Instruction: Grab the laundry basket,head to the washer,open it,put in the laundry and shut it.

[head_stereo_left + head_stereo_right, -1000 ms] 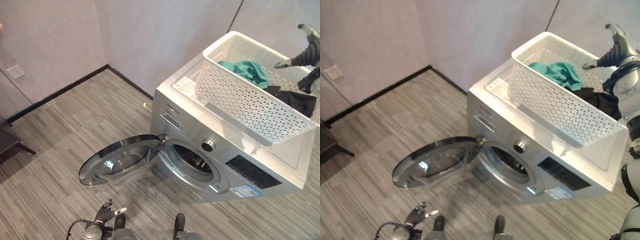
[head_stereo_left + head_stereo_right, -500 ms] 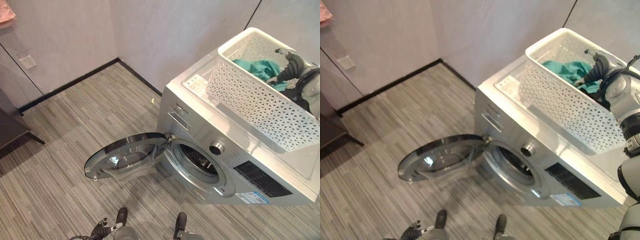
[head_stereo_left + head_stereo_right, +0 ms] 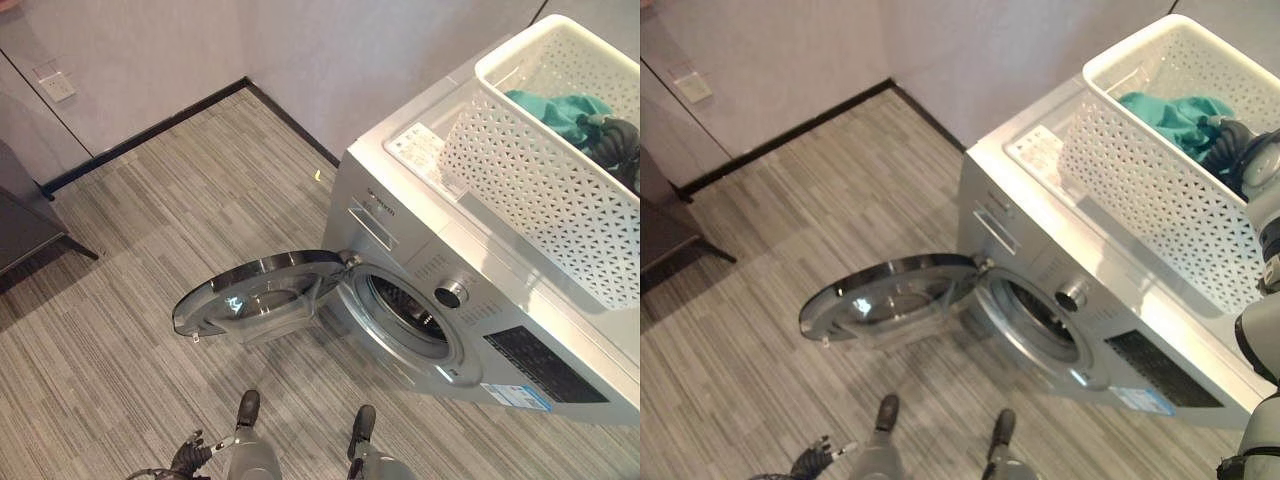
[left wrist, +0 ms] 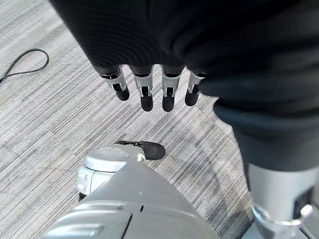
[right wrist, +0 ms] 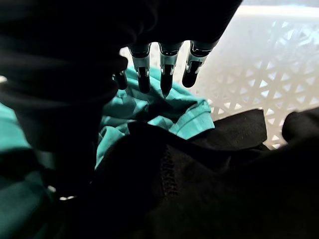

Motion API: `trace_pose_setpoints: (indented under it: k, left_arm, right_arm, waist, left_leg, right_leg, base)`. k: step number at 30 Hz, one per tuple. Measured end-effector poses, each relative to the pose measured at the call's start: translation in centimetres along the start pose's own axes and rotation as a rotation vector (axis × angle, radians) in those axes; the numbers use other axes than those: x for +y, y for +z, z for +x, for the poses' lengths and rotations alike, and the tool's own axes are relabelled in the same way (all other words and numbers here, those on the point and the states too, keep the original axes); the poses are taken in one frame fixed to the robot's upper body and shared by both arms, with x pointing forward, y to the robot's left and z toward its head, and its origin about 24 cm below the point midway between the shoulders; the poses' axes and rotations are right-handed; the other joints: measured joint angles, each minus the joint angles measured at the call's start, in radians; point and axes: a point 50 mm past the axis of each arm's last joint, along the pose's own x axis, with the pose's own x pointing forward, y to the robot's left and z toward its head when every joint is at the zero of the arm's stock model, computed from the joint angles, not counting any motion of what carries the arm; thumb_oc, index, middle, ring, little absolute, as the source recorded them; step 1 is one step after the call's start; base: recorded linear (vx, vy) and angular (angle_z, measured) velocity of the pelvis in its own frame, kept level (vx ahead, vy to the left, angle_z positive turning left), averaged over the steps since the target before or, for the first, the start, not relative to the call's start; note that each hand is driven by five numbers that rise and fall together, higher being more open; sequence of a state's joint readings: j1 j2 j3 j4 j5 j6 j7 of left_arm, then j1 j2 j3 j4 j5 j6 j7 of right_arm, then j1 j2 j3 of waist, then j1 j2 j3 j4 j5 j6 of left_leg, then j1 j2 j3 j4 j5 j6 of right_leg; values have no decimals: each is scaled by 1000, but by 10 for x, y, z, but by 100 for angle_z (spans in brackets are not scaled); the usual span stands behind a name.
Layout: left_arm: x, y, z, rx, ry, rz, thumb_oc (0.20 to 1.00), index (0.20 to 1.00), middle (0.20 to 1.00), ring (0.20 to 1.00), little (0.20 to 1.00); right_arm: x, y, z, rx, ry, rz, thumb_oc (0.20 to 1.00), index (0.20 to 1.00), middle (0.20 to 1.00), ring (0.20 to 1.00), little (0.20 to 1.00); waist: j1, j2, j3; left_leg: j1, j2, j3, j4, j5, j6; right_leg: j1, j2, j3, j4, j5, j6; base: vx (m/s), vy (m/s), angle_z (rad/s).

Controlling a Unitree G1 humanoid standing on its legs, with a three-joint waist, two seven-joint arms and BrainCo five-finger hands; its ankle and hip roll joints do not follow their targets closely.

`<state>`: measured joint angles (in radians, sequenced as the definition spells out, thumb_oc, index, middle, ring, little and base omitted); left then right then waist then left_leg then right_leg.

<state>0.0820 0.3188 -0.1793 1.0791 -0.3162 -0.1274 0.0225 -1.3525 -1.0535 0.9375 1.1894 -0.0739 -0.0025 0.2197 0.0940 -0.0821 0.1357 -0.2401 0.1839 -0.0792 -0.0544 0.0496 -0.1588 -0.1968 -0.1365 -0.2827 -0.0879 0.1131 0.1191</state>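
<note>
With the washer (image 3: 470,300) door (image 3: 250,295) open, my right hand (image 5: 164,64) reaches into the basket (image 3: 545,175), fingers extended over teal cloth (image 5: 149,112). My left hand (image 4: 149,87) hangs relaxed.

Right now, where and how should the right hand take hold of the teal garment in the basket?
Pinch the raised folds of the teal garment from above: the right hand hovers over it, the white basket opens upward, and a black garment overlaps its near edge.

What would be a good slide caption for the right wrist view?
Right hand reaching with straight fingers onto teal cloth beside black cloth inside white perforated plastic basket.
</note>
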Motion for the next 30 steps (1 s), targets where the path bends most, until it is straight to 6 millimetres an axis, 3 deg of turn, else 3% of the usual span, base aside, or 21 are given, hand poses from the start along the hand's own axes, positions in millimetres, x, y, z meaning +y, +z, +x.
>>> trace_pose_setpoints:
  k: [9, 15, 16, 17, 24, 30]
  left_arm:
    - [0, 2, 0, -8, -4, 3, 1000, 1000, 1000, 1000, 1000]
    - [6, 18, 2, -68, -3, 15, 1000, 1000, 1000, 1000, 1000]
    - [5, 20, 3, -73, -3, 15, 1000, 1000, 1000, 1000, 1000]
    - [5, 22, 3, -77, -5, 16, 1000, 1000, 1000, 1000, 1000]
    - [3, 26, 4, -88, -8, 14, 1000, 1000, 1000, 1000, 1000]
    - [1, 31, 6, -102, -12, 11, 1000, 1000, 1000, 1000, 1000]
  right_arm:
    - [-18, 3, -7, -25, 46, -57, 1000, 1000, 1000, 1000, 1000]
    - [-18, 13, -12, -82, 123, -104, 1000, 1000, 1000, 1000, 1000]
    - [-18, 15, -12, -90, 136, -114, 395, 395, 395, 395, 395]
    - [-18, 18, -13, -103, 145, -116, 200, 200, 200, 200, 200]
    - [-25, 35, -19, -179, 144, -111, 200, 200, 200, 200, 200]
    - [-15, 36, -17, -226, 157, -66, 200, 200, 200, 200, 200]
  waist:
    - [2, -18, 50]
    - [2, -27, 64]
    - [2, -26, 64]
    - [2, -26, 64]
    - [3, -25, 65]
    - [2, -21, 67]
  left_leg:
    - [-15, 3, 6, -2, 1, -2]
    - [-26, 19, 8, -5, 5, -9]
    - [-26, 20, 9, -6, 5, -10]
    - [-26, 20, 10, -7, 6, -11]
    - [-17, 29, 20, -19, 12, -19]
    - [19, 28, 31, -23, 12, -19]
  right_leg:
    - [-21, 2, 4, -3, 1, -1]
    - [-35, 17, 5, -2, 4, -8]
    - [-37, 18, 6, -4, 5, -8]
    - [-38, 19, 8, -4, 5, -9]
    - [-43, 27, 22, 0, 9, -14]
    - [-13, 26, 24, 0, 10, -15]
  base:
    - [7, -20, -2]
    - [1, -6, -1]
    - [2, -5, -5]
    - [4, -2, -5]
    - [11, 17, -5]
    - [1, 6, -2]
